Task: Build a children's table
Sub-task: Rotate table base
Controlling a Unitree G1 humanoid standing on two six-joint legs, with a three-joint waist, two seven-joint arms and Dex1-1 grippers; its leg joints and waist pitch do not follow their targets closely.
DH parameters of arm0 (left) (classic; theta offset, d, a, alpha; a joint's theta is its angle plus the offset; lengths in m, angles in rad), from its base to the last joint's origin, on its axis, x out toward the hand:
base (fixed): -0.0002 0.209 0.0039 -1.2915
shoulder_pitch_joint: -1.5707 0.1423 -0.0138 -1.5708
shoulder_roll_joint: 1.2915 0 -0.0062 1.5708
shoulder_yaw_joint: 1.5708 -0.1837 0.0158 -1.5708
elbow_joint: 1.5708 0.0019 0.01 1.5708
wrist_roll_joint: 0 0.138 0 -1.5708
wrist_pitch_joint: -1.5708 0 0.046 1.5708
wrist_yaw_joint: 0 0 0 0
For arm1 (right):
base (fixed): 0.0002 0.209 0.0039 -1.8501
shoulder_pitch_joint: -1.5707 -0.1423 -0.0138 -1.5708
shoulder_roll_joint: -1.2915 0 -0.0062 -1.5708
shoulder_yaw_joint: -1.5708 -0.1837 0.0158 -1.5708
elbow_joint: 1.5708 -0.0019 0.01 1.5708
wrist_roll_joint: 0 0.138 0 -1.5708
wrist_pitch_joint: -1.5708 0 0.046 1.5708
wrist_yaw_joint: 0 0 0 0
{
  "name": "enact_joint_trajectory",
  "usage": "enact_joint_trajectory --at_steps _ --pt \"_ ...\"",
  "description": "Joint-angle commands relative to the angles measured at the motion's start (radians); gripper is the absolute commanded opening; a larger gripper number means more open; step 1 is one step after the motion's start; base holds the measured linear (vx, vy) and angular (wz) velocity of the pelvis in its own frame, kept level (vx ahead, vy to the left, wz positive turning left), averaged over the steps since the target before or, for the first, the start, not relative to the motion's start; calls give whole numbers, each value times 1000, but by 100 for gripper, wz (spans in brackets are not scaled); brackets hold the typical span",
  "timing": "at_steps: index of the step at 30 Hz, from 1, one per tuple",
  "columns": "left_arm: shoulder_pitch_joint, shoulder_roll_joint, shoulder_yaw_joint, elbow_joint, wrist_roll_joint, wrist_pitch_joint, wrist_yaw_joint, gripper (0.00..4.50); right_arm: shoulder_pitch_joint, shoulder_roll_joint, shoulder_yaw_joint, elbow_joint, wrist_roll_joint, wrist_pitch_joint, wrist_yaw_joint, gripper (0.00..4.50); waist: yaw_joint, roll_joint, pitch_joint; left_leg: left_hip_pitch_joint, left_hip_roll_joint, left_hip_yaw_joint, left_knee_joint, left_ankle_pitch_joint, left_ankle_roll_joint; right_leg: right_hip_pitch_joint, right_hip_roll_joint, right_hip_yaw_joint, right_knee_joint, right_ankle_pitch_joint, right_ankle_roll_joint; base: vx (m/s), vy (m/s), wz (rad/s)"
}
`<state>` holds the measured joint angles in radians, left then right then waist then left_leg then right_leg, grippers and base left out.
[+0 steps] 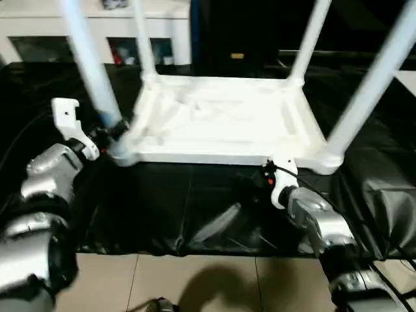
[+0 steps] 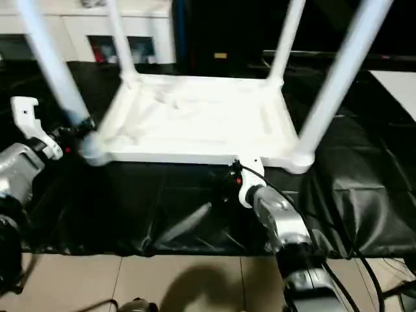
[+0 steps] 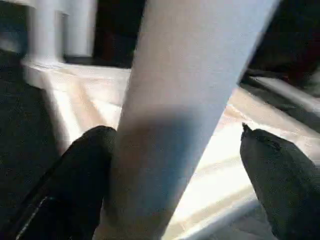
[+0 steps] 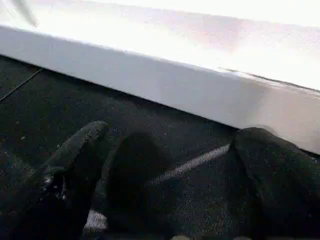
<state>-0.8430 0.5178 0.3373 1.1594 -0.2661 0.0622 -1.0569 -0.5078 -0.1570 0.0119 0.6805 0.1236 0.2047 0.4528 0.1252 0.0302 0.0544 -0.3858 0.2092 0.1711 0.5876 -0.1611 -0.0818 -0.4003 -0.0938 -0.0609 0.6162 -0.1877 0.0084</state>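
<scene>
The children's table lies upside down on a black cloth, its ribbed white tabletop [image 1: 221,123] facing up. Four white legs stand in its corner sockets: near-left [image 1: 91,71], far-left [image 1: 144,39], far-right [image 1: 311,39] and near-right [image 1: 374,84]. My left gripper [image 1: 114,133] is open around the base of the near-left leg [image 3: 185,100]. One black finger [image 3: 85,175] lies against the leg and the other [image 3: 280,175] stands off it. My right gripper [image 1: 260,175] is open just above the cloth, short of the tabletop's front rim [image 4: 150,80], with nothing between its fingers [image 4: 75,160].
The black cloth [image 1: 182,208] covers the work area and bunches up at the right [image 1: 383,201]. Tiled floor [image 1: 195,279] runs along the front. A white cabinet [image 1: 97,29] stands behind at the left. Black cables [image 2: 338,247] trail beside my right forearm.
</scene>
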Motion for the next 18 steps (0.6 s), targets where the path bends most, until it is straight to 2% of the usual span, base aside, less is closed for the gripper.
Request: enact_joint_trajectory --at_steps 1,3,5,6,7,8,9,10,11,12,13,16,17,18 --pt "-24 0 -28 12 -3 52 -86 439 -16 1 -8 32 -5 -14 -15 450 -5 22 -70 29 13 3 -77 -323 -51 40 -46 33 -59 -129 -258 0 0 0" --pt "-20 17 -74 -5 -7 142 -238 439 -41 5 -5 74 -10 -41 -14 450 -5 24 -71 30 13 2 -77 -331 -54 40 -50 34 -58 -143 -264 0 0 0" --pt "-11 19 -106 -18 2 175 -333 439 -54 8 -4 94 -13 -51 -11 450 -6 24 -69 29 14 3 -77 -321 -48 40 -48 34 -59 -133 -272 0 0 0" --pt "3 10 -135 -41 9 187 -399 439 -62 9 -5 105 -14 -56 -8 450 -3 20 -71 28 14 3 -77 -301 -40 43 -49 34 -58 -121 -278 0 0 0" --pt "11 3 -146 -55 10 190 -419 439 -65 10 -5 110 -14 -59 -6 450 -1 13 -71 27 17 4 -76 -281 -30 45 -52 34 -56 -115 -282 0 0 0" --pt "20 -10 -158 -72 12 190 -437 439 -69 11 -6 117 -14 -63 -3 450 -2 11 -70 25 17 5 -76 -274 -25 45 -50 34 -57 -109 -284 0 0 0" --pt "30 -27 -162 -87 14 165 -423 439 -71 12 -4 120 -15 -65 0 450 -2 13 -71 24 17 6 -75 -264 -19 45 -50 34 -55 -94 -288 0 0 0" --pt "46 -69 -167 -113 18 112 -379 439 -73 15 0 124 -17 -69 9 450 -2 -10 -72 17 19 4 -75 -238 -3 55 -56 33 -52 -86 -290 0 0 0" --pt "50 -96 -163 -121 17 77 -347 439 -74 17 4 131 -18 -75 19 450 2 0 -72 20 19 4 -74 -240 -4 50 -57 33 -55 -97 -282 0 0 0" --pt "49 -121 -157 -128 11 53 -324 439 -73 20 9 133 -20 -77 26 450 -2 -5 -71 19 20 6 -74 -247 5 49 -55 32 -58 -104 -283 0 0 0" --pt "49 -123 -156 -129 10 53 -322 439 -73 20 9 133 -21 -78 27 450 0 -4 -71 20 19 7 -74 -250 4 48 -54 33 -60 -108 -280 0 0 0" --pt "37 -176 -143 -161 -19 52 -279 439 -74 19 12 150 -23 -85 35 450 -6 -13 -75 19 18 7 -72 -221 9 51 -49 31 -53 -59 -280 0 0 0" --pt "37 -185 -146 -172 -23 57 -280 439 -74 17 10 155 -25 -85 29 450 -6 -15 -75 19 18 7 -71 -214 12 51 -49 31 -52 -49 -283 0 0 0" --pt "40 -201 -151 -195 -30 64 -285 439 -72 11 6 163 -30 -85 11 450 -5 -12 -74 21 18 8 -70 -209 17 50 -49 31 -53 -47 -290 0 0 0"
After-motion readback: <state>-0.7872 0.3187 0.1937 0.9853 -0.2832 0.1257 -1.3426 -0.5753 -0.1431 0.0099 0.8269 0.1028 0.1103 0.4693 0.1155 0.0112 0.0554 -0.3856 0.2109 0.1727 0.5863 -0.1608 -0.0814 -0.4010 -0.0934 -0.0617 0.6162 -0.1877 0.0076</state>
